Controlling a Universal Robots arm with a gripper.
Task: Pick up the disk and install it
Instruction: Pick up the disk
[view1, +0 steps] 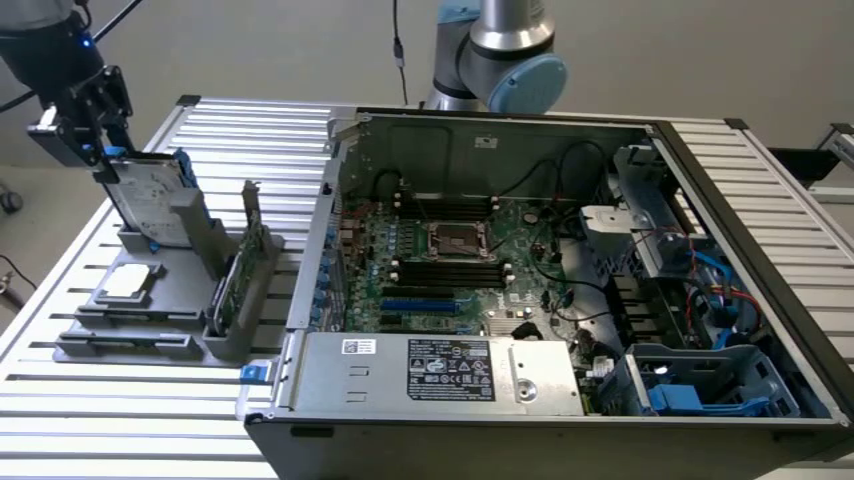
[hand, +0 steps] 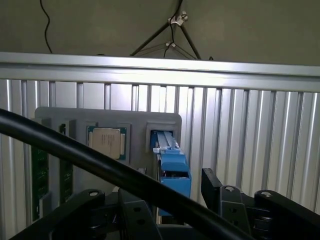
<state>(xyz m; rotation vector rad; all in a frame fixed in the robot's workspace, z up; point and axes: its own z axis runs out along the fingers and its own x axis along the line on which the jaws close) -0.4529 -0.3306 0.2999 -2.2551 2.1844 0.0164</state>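
The disk (view1: 151, 197) stands upright on its edge in a slot of the grey holder (view1: 134, 345) at the exterior view's left, silver-grey with a blue carrier around it. My gripper (view1: 112, 160) hangs just over its top edge. In the wrist view the blue carrier edge of the disk (hand: 173, 167) runs between my two dark fingers (hand: 216, 189), with a gap on the visible side. The gripper (hand: 172, 197) is open and holds nothing. A black cable crosses the wrist view and hides part of the other finger.
The holder also carries a small square silver chip (view1: 127, 281) and an upright green circuit card (view1: 238, 275). An open computer case (view1: 534, 260) lies on the slatted metal table (view1: 120, 420), with a blue drive bay (view1: 694, 388) at its near corner on the exterior view's right.
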